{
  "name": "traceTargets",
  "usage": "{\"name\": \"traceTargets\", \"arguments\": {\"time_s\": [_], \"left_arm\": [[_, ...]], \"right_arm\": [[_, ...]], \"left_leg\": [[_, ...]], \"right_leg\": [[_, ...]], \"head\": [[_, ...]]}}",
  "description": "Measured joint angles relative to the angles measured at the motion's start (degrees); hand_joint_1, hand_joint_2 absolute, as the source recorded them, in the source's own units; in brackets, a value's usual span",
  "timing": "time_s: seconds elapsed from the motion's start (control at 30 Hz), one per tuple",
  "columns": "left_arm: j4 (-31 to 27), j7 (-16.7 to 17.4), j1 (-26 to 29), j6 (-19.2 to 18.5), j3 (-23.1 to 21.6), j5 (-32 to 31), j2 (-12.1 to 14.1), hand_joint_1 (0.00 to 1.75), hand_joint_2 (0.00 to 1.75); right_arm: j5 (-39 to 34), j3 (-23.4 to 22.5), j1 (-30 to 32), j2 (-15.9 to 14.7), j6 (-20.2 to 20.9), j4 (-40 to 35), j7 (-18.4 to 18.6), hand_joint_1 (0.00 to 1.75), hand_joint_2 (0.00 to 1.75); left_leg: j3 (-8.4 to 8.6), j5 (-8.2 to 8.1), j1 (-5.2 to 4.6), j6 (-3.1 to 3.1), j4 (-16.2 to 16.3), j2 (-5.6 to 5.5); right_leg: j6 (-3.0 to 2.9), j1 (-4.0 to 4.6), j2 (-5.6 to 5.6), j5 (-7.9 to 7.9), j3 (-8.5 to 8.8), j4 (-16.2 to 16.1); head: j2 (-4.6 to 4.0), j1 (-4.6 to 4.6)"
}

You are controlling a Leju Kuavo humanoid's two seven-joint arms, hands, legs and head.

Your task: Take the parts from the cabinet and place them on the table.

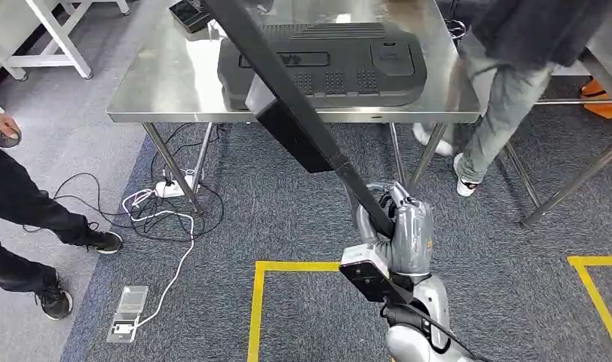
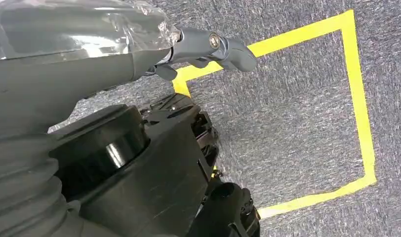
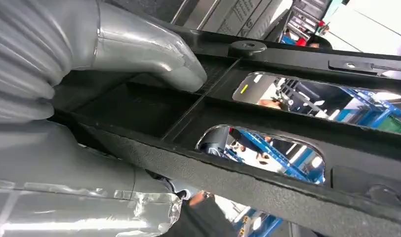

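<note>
A long black moulded-plastic trim part with cut-out windows (image 1: 303, 128) is being carried in the right hand (image 1: 397, 226), held out over the grey carpet and angled up toward the stainless-steel desk (image 1: 160, 75) — its far end is seen above the desk's front edge. In the right wrist view the thick grey thumb (image 3: 154, 49) is pressed into a recess of the part and the frame rail is gripped from beneath. The piece is judged stiff and fairly light, but long, so leverage at the free end is to be expected; a hold near the end, as here, could let it swing. The textured surface (image 3: 267, 182) should resist slipping — thin ribs round the windows look the likeliest to crack. A second black moulded panel (image 1: 325, 64) already lies on the desk. The left hand (image 2: 208, 47) is seen hanging over yellow floor tape (image 2: 359, 94), fingers open, nothing held
</note>
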Motion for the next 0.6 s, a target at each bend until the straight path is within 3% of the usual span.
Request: {"name": "traceTargets", "arguments": {"time_s": [0.6], "left_arm": [[0.00,-0.46,-0.01,-0.70,0.00,0.11,0.15,0.00,1.75]], "right_arm": [[-0.04,0.00,-0.09,0.11,0.00,0.11,-1.01,1.75,1.75]], "left_leg": [[-0.04,-0.19,-0.21,0.23,0.32,0.00]], "right_leg": [[0.07,-0.20,0.00,-0.01,0.05,-0.03]], "head": [[0.00,-0.04]]}}
